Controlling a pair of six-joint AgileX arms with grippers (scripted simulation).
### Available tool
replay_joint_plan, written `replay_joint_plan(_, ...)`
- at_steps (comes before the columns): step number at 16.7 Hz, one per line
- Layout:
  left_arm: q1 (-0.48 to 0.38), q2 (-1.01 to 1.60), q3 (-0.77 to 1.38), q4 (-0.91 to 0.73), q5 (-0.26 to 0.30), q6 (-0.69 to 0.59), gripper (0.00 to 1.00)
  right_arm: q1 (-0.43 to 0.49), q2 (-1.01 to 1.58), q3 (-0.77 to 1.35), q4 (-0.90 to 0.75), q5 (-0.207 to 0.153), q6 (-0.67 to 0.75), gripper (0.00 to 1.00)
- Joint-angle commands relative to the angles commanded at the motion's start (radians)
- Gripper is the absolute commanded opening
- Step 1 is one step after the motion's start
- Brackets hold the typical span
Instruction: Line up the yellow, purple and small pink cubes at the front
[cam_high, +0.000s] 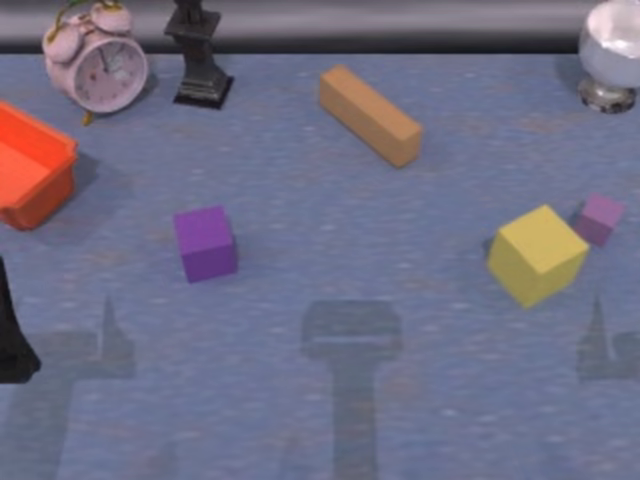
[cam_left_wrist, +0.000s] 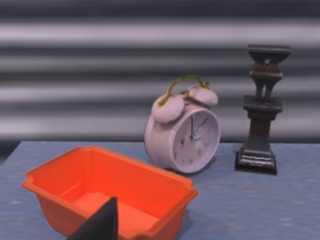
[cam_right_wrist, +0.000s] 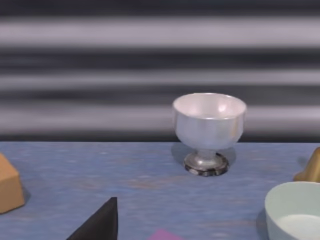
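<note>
The yellow cube (cam_high: 537, 255) sits turned at an angle on the right of the table. Just behind it to the right is the small pink cube (cam_high: 600, 219), whose tip (cam_right_wrist: 164, 235) shows at the edge of the right wrist view. The purple cube (cam_high: 206, 243) stands alone left of centre. My left arm (cam_high: 12, 345) is parked at the left edge, and one dark finger (cam_left_wrist: 102, 222) shows over the orange bin. My right arm is outside the top view, and one finger (cam_right_wrist: 102, 222) shows beside the pink cube. Both grippers stand open and hold nothing.
A long tan block (cam_high: 370, 115) lies at the back centre. An orange bin (cam_high: 35, 165), a pink alarm clock (cam_high: 97, 62) and a dark statuette (cam_high: 200, 55) stand at the back left. A white goblet (cam_high: 612, 55) stands back right, a pale bowl (cam_right_wrist: 295, 210) nearer.
</note>
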Motion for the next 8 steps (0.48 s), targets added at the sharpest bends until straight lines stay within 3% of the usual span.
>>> replay_joint_plan(4, 0.0, 0.0, 0.0, 0.0, 0.0, 0.0, 1.0, 0.0, 0.03, 0.03, -0.018, 0.001, -0.015, 1.0)
replay_joint_plan(8, 0.0, 0.0, 0.0, 0.0, 0.0, 0.0, 1.0, 0.006, 0.216, 0.215, -0.13, 0.001, -0.103, 1.0)
